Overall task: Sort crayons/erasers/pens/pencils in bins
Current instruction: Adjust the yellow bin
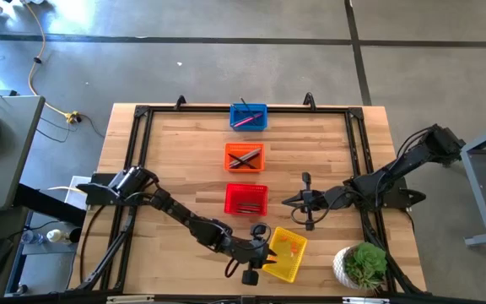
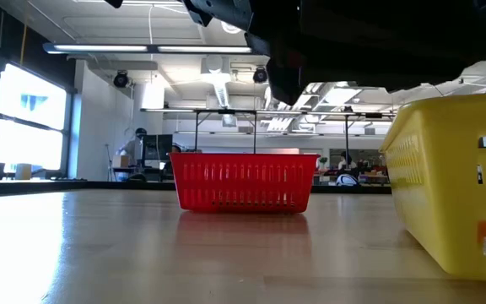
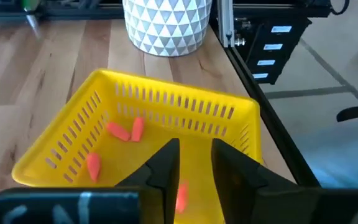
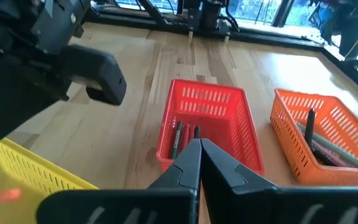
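Observation:
The yellow bin (image 1: 287, 253) stands near the table's front edge. Three orange-red erasers (image 3: 118, 131) lie on its floor. My left gripper (image 3: 196, 163) hovers open over the bin's left part, pointing slantwise down, and another eraser (image 3: 181, 198) shows in the gap between its fingers. The red bin (image 1: 246, 199), orange bin (image 1: 245, 157) and blue bin (image 1: 248, 116) stand in a row toward the far edge, each holding long thin sticks. My right gripper (image 1: 299, 203) waits shut, right of the red bin and above the table. My left gripper has an orange-red eraser (image 3: 181, 198) in the gap beside one finger (image 3: 164, 163), over the yellow bin's floor. I cannot tell whether that finger touches it or whether the eraser lies loose below.
A white patterned pot with a green plant (image 1: 363, 266) stands right of the yellow bin at the front right corner. A black frame (image 1: 142, 114) runs round the tabletop. Bare wood lies left of the row of bins.

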{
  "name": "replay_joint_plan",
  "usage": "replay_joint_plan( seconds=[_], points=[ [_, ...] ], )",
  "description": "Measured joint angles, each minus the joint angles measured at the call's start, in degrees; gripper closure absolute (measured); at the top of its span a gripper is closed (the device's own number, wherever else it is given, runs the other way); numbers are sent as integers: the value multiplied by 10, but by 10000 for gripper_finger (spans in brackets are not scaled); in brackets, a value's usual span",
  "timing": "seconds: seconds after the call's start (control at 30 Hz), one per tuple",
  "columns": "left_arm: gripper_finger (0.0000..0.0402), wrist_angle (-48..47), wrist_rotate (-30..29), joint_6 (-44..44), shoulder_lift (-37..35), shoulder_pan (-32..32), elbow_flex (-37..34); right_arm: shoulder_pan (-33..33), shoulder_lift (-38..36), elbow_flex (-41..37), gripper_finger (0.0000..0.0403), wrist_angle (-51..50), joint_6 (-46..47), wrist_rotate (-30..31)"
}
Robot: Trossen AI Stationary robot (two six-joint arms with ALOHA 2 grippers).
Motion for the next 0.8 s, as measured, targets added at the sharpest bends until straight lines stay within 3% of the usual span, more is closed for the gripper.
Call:
replay_joint_plan(
  seconds=[0.17,0.43,0.67,0.8],
  points=[
    [318,-42,19,6,-10,0,0,0,0,0,403,-13,18,-2],
    [360,-189,1,-46,-23,-26,0,28,0,0,403,-24,28,-11],
    [397,-100,16,-79,22,-40,-1,42,0,0,403,-30,29,4],
    [400,-94,4,-83,19,-35,0,42,0,0,403,-35,37,2]
  ],
)
